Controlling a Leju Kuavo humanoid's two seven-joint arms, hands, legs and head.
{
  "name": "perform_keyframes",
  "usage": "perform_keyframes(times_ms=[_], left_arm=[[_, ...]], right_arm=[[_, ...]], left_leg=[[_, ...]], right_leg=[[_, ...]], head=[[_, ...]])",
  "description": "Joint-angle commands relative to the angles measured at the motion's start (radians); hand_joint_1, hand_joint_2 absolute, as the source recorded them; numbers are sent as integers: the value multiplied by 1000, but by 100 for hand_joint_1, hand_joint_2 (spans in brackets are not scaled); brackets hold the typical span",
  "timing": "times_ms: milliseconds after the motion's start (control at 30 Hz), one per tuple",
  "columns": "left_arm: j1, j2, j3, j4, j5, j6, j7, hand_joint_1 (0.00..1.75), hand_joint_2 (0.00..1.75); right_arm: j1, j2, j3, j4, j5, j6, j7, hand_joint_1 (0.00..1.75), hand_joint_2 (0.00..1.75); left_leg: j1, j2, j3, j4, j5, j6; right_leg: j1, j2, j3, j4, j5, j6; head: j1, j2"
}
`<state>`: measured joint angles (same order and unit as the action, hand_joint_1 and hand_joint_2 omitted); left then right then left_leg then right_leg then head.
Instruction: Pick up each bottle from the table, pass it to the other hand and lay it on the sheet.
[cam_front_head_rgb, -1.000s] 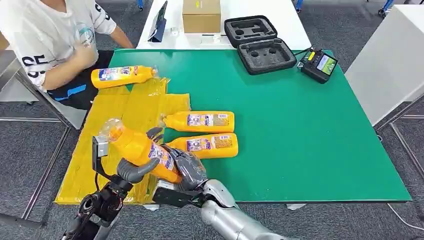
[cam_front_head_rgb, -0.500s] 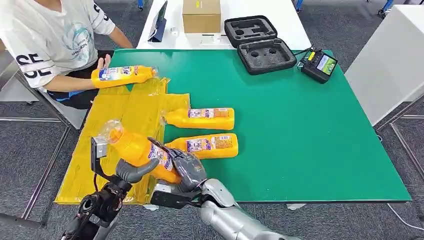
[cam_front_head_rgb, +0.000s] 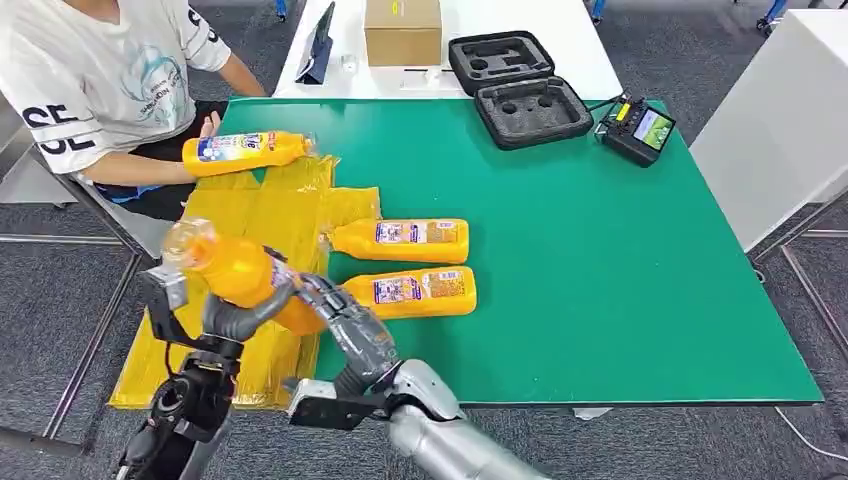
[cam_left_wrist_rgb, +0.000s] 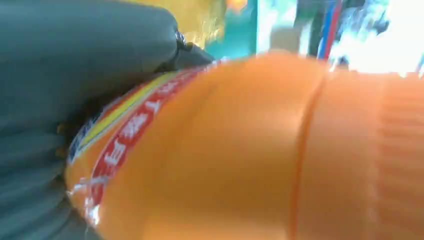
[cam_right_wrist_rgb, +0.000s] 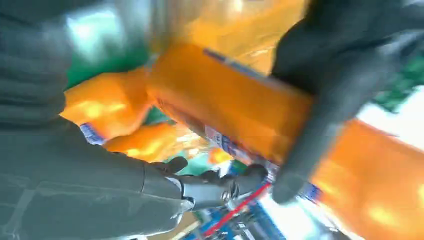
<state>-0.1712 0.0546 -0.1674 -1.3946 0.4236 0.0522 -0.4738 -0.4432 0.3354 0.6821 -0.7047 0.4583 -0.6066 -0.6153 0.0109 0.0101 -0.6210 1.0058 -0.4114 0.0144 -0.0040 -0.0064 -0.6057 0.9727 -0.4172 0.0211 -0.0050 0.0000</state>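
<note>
Orange plastic bottle with a printed label and clear-wrapped neck (cam_front_head_rgb: 240, 275), held tilted in the air above the near part of the yellow plastic sheet (cam_front_head_rgb: 270, 215), neck pointing up and away from the right hand. Left hand (cam_front_head_rgb: 235, 312): grey fingers curled around the bottle's middle, gripping it; the left wrist view shows the bottle body (cam_left_wrist_rgb: 260, 150) pressed against the palm. Right hand (cam_front_head_rgb: 350, 330): dark fingers extended along the bottle's base end; the right wrist view shows a finger (cam_right_wrist_rgb: 320, 125) lying across the bottle, the rest loosely spread; whether it bears any load cannot be told.

Just beyond the right hand: two more orange labelled bottles lying on their sides on the green table mat (cam_front_head_rgb: 600, 260), the nearer (cam_front_head_rgb: 415, 291) almost touching the right fingers, the farther (cam_front_head_rgb: 400, 240) with its neck at the sheet's edge. Well beyond the left hand: a fourth orange bottle (cam_front_head_rgb: 245, 152) lying at the far end of the sheet, a person's hand (cam_front_head_rgb: 208, 125) behind it. Far side of the table: open black foam-lined case (cam_front_head_rgb: 518, 88), cardboard box (cam_front_head_rgb: 402, 30), small handheld device with a screen (cam_front_head_rgb: 640, 130).
</note>
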Motion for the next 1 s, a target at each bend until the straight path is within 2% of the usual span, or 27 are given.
perform_keyframes(times_ms=[33,167,233,333,400,433,600,633,767,1000], left_arm=[[-48,-22,46,17,-13,16,-9,175,175],[-47,-24,62,6,-48,57,-38,175,175],[-51,-11,90,-31,-144,136,-96,175,175],[-90,22,111,-26,-408,320,-136,175,175],[-142,49,107,40,-630,407,-93,175,175],[-168,62,101,78,-738,420,-69,175,175],[-172,54,109,92,-744,417,-73,175,175],[-170,58,106,96,-770,426,-67,175,175],[-179,110,69,150,-1053,492,36,175,175],[-257,143,40,325,-1338,423,188,175,175]], right_arm=[[30,-46,-29,-149,-16,20,-8,0,0],[49,-52,-45,-204,-68,40,-32,0,0],[79,-74,-61,-321,-127,63,-40,0,0],[129,-91,-88,-468,-203,50,-83,0,0],[152,-109,-76,-562,-222,15,-83,0,0],[154,-116,-68,-576,-214,3,-83,0,0],[152,-114,-66,-573,-215,3,-83,0,0],[150,-116,-60,-566,-221,14,-83,0,175],[154,-115,-50,-546,-224,41,-83,0,175],[130,-98,-59,-542,-238,69,-83,0,175]], left_leg=[[0,-5,4,0,-1,0],[0,-3,3,-1,-1,0],[0,-4,4,-1,-1,0],[0,-4,0,0,0,0],[0,-6,3,1,-2,-1],[0,-7,2,1,-1,-1],[0,-3,3,-1,0,0],[0,-3,5,-1,-1,0],[0,-2,4,-1,0,0],[0,-3,6,-1,-1,-1]], right_leg=[[0,-4,6,0,-2,0],[0,-2,5,-1,-2,0],[0,-3,5,0,-2,0],[1,-2,1,0,-1,0],[0,-4,5,1,-3,-1],[1,-5,4,1,-3,-1],[0,-2,4,-1,-1,0],[0,-2,6,-1,-2,0],[0,-2,4,-1,-1,0],[0,-2,6,0,-2,-1]], head=[[0,0],[0,0],[0,0],[0,0],[0,0],[1,0],[0,0],[0,0],[0,0],[0,0]])
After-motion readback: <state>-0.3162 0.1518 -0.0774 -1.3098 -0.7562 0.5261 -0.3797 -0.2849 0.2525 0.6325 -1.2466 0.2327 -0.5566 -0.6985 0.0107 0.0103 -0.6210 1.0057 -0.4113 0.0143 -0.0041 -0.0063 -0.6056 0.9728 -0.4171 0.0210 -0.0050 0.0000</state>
